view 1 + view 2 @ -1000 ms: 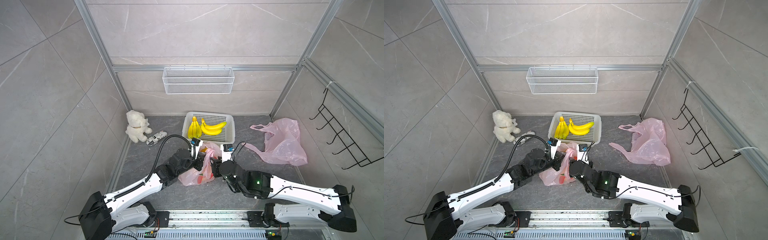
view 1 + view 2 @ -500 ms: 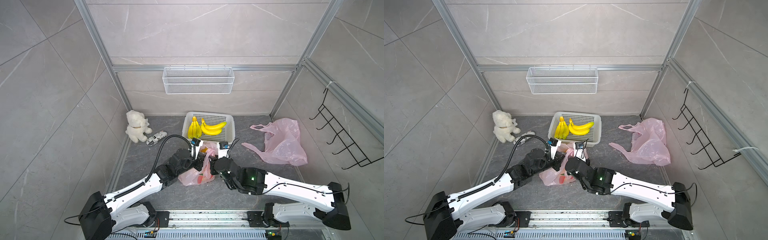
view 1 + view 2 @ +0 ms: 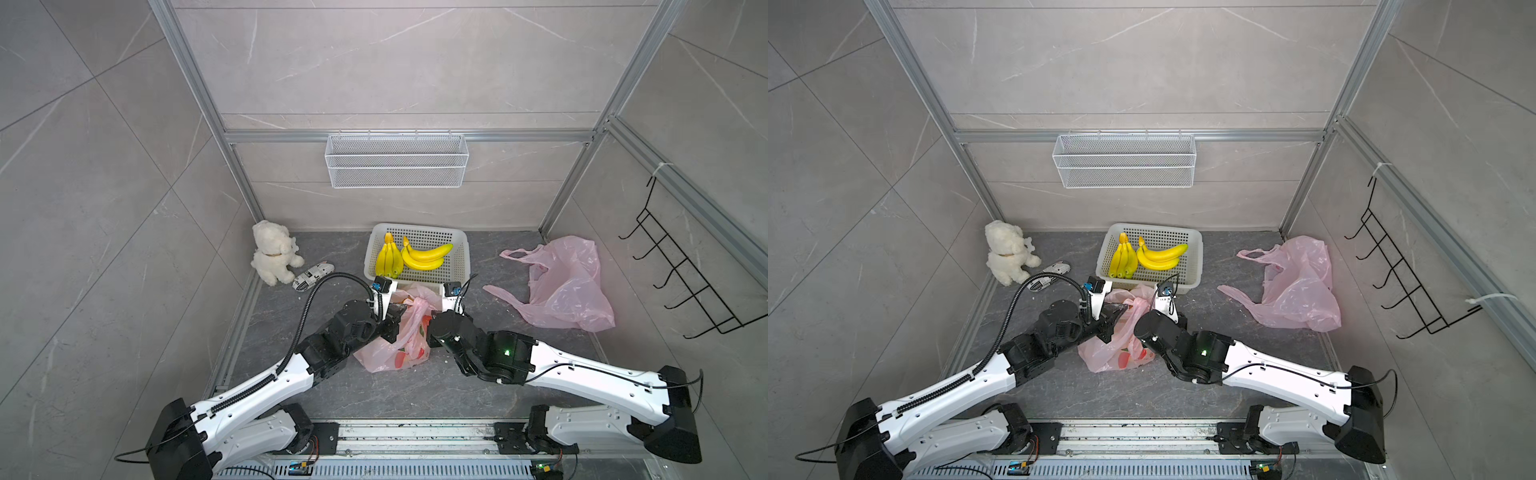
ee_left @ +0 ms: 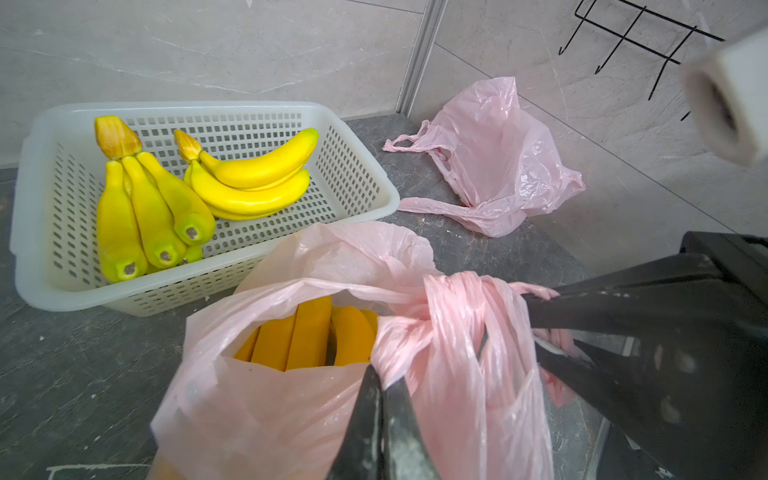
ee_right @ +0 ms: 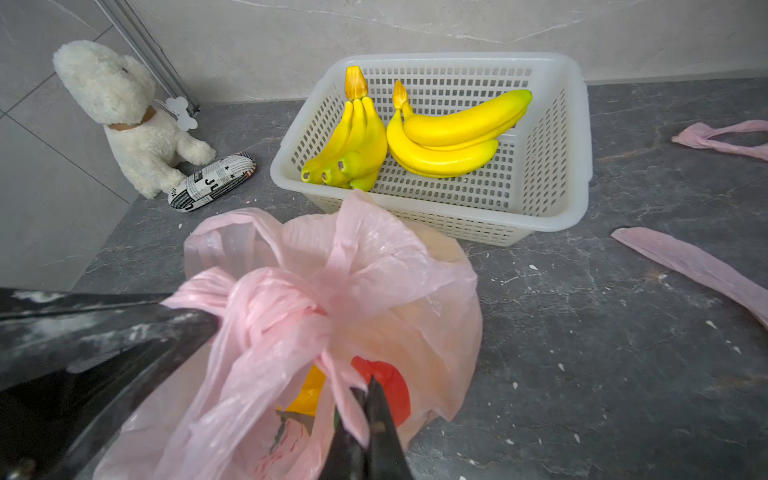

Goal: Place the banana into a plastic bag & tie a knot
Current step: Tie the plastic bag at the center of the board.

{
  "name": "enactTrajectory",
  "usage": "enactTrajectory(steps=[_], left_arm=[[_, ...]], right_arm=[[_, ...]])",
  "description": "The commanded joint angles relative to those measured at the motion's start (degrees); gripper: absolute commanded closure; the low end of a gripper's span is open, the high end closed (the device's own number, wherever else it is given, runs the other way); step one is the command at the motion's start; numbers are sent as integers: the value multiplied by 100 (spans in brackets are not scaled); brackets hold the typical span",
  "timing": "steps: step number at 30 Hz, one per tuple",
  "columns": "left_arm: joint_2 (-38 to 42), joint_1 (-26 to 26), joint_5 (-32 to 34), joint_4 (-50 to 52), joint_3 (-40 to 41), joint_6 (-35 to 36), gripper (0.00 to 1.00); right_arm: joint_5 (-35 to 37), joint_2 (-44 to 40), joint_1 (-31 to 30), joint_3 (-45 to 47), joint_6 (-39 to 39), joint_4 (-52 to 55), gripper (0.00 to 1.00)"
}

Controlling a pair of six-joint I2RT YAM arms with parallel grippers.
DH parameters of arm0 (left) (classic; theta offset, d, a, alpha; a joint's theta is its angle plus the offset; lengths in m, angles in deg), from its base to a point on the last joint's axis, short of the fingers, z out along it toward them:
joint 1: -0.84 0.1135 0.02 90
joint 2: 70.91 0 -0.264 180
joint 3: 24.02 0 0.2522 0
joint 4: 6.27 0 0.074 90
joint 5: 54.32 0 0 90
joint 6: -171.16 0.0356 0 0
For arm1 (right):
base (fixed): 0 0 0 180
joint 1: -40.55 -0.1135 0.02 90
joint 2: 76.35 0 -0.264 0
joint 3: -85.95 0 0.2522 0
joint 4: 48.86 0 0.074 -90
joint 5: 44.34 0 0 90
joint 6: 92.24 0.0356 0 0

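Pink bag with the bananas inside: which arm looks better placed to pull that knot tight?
Probably the right: the right gripper is shut on a strand trailing from the loose knot, while the left gripper, shut on the bag beside it, can anchor.

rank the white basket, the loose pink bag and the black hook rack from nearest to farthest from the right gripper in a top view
1. white basket, just beyond the right gripper
2. loose pink bag, on the floor to its right
3. black hook rack, up on the right wall
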Motion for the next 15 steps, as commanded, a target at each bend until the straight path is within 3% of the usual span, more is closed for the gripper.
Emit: enactTrajectory(steps=[1,9,15], left_arm=[[272,141,402,131,77,73,100],[651,719,1395,856,286,-486,100],[875,1560,1499,1289,606,-1100,100]], right_arm=[[251,-121,27,120,110,361,100],[351,70,79,277,219,542,100],[142,148,641,865,461,491,100]])
